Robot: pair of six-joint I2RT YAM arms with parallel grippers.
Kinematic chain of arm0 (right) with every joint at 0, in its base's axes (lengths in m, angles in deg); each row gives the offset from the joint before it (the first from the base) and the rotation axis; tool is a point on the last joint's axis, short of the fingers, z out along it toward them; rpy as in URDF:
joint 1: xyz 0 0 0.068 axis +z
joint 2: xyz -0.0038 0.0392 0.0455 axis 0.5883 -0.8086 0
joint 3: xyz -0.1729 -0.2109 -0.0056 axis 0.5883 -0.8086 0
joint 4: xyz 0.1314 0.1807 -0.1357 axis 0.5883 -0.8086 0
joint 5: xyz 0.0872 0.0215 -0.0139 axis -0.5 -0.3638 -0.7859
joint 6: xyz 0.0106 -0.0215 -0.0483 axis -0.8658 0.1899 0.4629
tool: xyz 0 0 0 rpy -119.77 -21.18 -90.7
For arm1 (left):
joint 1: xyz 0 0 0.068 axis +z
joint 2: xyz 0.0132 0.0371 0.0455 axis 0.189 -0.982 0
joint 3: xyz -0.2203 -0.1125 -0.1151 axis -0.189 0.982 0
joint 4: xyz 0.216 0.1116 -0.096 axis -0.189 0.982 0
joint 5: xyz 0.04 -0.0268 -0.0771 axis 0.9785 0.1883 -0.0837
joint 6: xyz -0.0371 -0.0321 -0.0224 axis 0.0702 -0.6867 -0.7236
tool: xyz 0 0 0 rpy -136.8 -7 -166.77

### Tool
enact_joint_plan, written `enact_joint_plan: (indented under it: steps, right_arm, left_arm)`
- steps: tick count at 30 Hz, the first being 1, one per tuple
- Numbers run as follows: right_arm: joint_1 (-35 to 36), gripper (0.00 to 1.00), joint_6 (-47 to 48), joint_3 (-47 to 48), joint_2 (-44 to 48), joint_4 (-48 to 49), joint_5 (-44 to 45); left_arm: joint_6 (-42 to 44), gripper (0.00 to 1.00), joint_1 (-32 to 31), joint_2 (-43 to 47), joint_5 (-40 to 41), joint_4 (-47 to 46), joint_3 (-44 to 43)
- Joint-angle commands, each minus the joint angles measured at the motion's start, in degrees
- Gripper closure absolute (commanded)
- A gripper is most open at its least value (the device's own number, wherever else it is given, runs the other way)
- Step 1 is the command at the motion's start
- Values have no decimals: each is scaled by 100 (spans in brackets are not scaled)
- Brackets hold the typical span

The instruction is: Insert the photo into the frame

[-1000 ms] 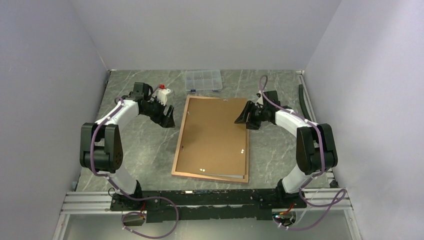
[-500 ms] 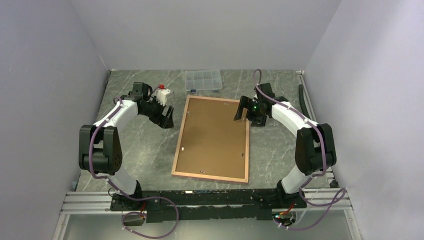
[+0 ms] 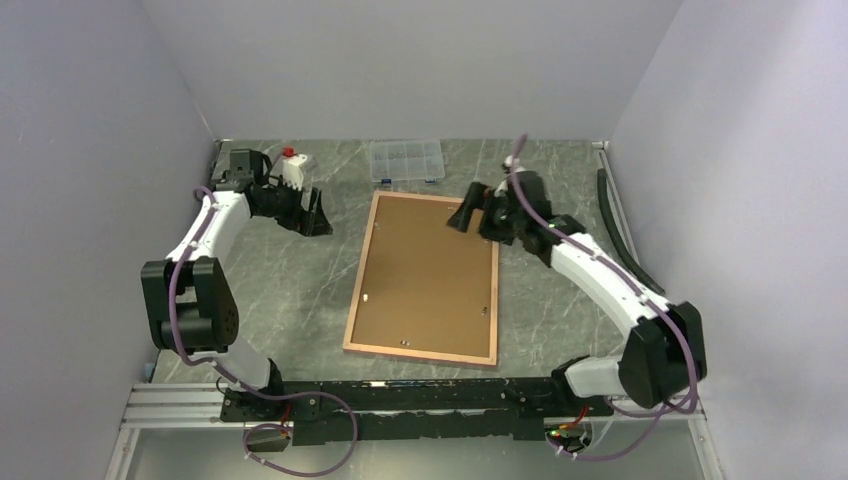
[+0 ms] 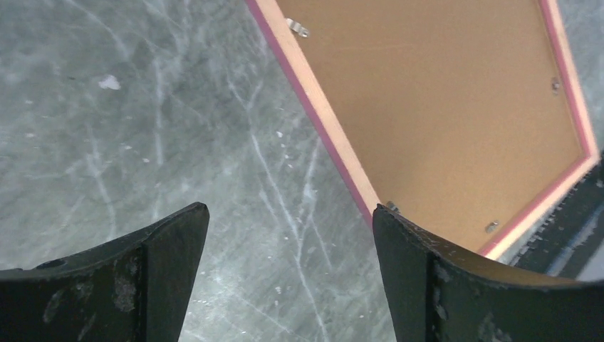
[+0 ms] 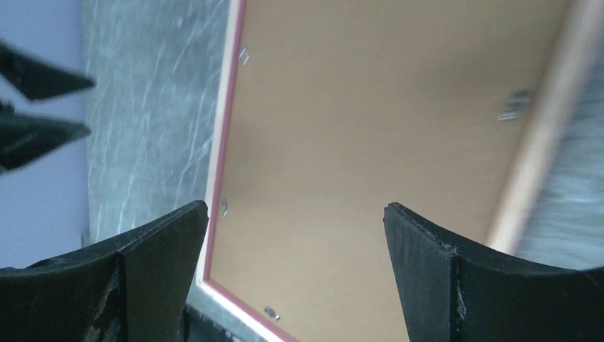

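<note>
The frame (image 3: 357,287) lies back-up in the middle of the table, pink-edged (image 4: 322,112) (image 5: 220,153), with the brown backing board (image 3: 425,275) (image 4: 441,107) (image 5: 370,142) flat inside it. The photo is hidden. My left gripper (image 3: 316,218) (image 4: 288,228) hovers open over bare table left of the frame's far left corner, holding nothing. Open too and empty, my right gripper (image 3: 465,217) (image 5: 295,221) hangs above the frame's far right corner and looks down along the board.
A small clear plastic compartment box (image 3: 405,160) stands at the back, just beyond the frame. A black cable (image 3: 622,238) runs along the right wall. Grey marbled table (image 3: 290,290) lies to both sides of the frame.
The right gripper opened, let go of the board's far right edge and rose toward the back. The board now lies flush in the frame. The left arm drew back and left.
</note>
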Motion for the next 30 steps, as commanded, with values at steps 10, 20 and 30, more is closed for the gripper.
enact_joint_plan:
  steps: [10,20,30]
  right_arm:
    - [2975,25,375,403,-2074,1586,-157]
    - [3141,28,473,746,-3098,2273,-653]
    - [3131,31,517,928,-3543,2535,-863]
  left_arm:
    - [-668,36,-406,-1103,-791,185,615]
    - [-718,52,-628,-1830,-1143,133,464]
    - [-821,60,-835,-2210,-1171,63,277]
